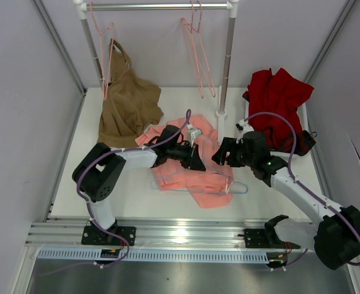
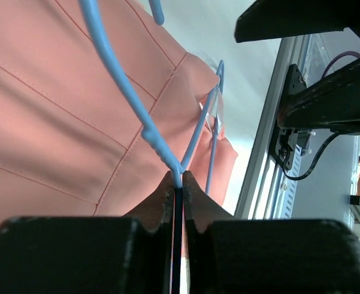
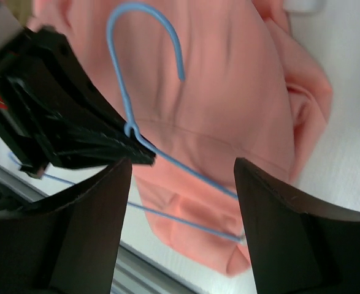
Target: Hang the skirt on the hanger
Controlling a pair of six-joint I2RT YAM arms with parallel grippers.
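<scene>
Skirt (image 1: 189, 171): lies crumpled on the white table (image 1: 118, 190), mid-scene, between the 2 arms and on the near side of the clothes rail (image 1: 158, 6).

Hanger (image 2: 115, 67): lies across the top of the skirt. The right wrist view shows the hook curving over pink fabric, with the 2 wire shoulders running off over the skirt. In the top view, 1 end of the wire pokes out past the skirt's near-right edge onto bare table.

Left gripper (image 2: 178, 184): reaches in from the left. Its fingers are pinched together on the hanger wire at the neck, where the twist meets the shoulders, with almost no gap between the pads. I cannot tell whether the hanger is raised off the cloth.

Right gripper (image 3: 183, 164): comes in from the right and sits just beside the left one over the skirt. Its fingers are spread wide and hold nothing. The hanger shoulder and the skirt show between them.

Surroundings:
- tan-brown garment (image 1: 127, 107) at far left, draped from the rail onto the table
- dark red garment (image 1: 278, 101) at far right
- 2 pink wire hangers (image 1: 198, 55) on the rail
</scene>
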